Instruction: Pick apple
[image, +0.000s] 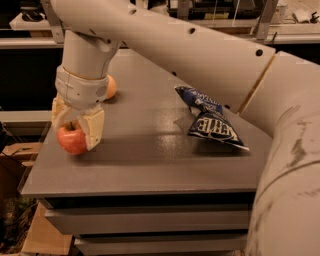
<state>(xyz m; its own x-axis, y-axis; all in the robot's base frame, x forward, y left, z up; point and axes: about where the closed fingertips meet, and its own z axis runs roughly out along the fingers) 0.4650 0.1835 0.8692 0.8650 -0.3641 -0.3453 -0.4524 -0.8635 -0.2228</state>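
Gripper: the gripper (75, 136) is seen hanging downward over the left part of the counter (150, 160), close to its left edge and nearer the front corner than the back one.
Grip: the pale fingers (94, 127) are pinched on the apple (70, 142), one pressed against its right side, the other set against its far left side.
Apple: it is held between the two fingers, its red body showing below and in front of them, its stem dimple tucked up under the wrist. Whether it rests on the surface or is raised off it cannot be told.
Arm: the white arm (175, 45) is stretched in from the right, across the back edge.
Orange fruit: an orange fruit (111, 87) is partly hidden behind the wrist, toward the back left, apart from the apple.
Chip bag: a dark blue chip bag (212, 122) is laid near the right edge, well apart from the gripper.
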